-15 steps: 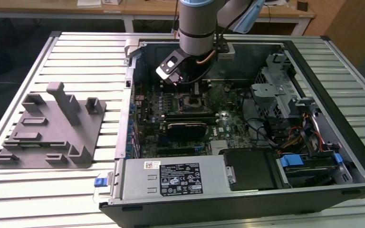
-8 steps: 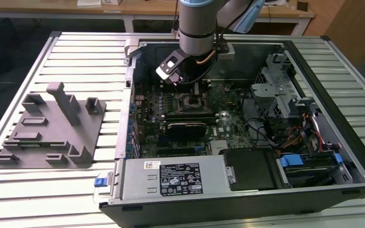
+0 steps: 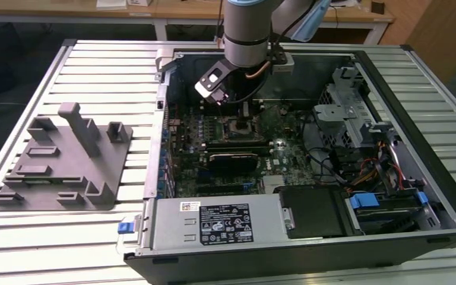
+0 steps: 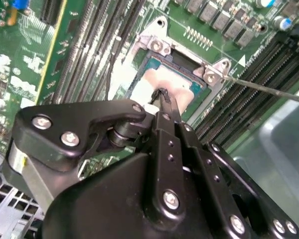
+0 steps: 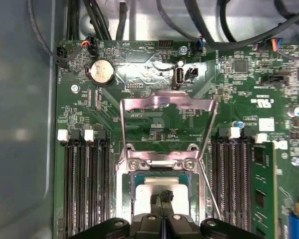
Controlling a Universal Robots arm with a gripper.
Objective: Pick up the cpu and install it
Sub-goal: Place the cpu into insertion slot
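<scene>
The cpu [image 5: 148,191] [image 4: 170,82], a flat square with a pale silvery top and a teal rim, lies in the socket [image 5: 162,163] directly beneath the tool [image 5: 164,196] [image 4: 162,94]. The tool is pinched narrow and holds nothing. Beyond it, the metal load plate [image 5: 139,102] stands raised.

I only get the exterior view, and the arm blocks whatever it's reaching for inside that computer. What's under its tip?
Observer: In both wrist views the tool points down at the cpu, a pale square lying inside the socket.
Visitor: Is it clamping the cpu?
Observer: It seems not; in the second wrist view its fingertips meet, shut, over the cpu's middle.
Visitor: Is the socket closed?
Observer: No; the first wrist view shows the metal load plate swung up, open.
</scene>
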